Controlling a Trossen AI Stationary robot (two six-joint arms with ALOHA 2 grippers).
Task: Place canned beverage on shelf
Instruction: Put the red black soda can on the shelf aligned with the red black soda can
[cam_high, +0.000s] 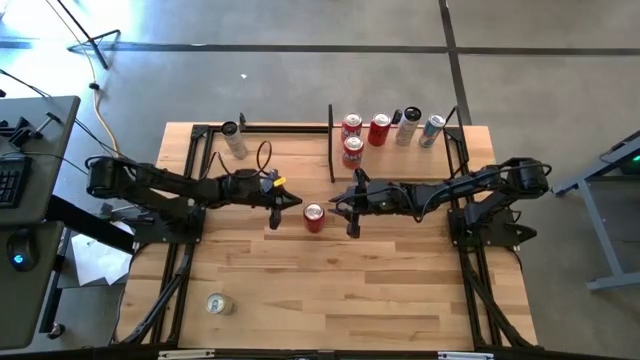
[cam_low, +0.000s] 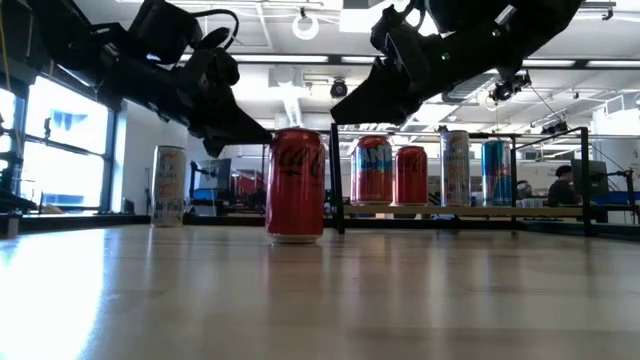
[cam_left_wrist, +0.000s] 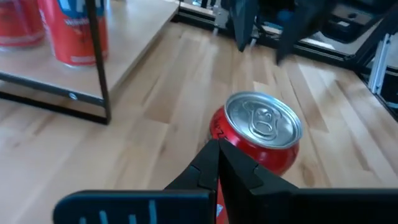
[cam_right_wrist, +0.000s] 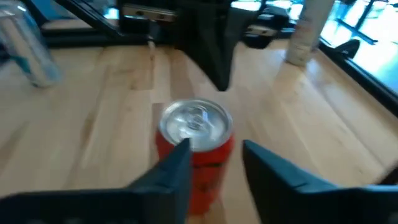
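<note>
A red can (cam_high: 314, 216) stands upright on its base on the plank tabletop, between my two grippers; it also shows in the low view (cam_low: 296, 185). My left gripper (cam_high: 297, 203) is shut, its tip right at the can's left upper side (cam_left_wrist: 217, 152). My right gripper (cam_high: 343, 213) is open just right of the can and a little above it (cam_right_wrist: 214, 155), touching nothing that I can see. The shelf (cam_high: 400, 162), a pale board with black posts, lies at the far right and holds several cans (cam_high: 379, 128). My left gripper's shut fingertips (cam_left_wrist: 214, 163) lie against or just short of the red can's upper side wall (cam_left_wrist: 231, 138), coming level from the table's left. I cannot tell whether they touch. The can stands upright on the table.
A slim pale can (cam_high: 234, 140) stands at the far left of the table. A can (cam_high: 217, 304) stands near the front left corner. Black frame rails (cam_high: 190, 160) run along both table sides. A desk with a keyboard (cam_high: 10, 180) stands left of the table.
</note>
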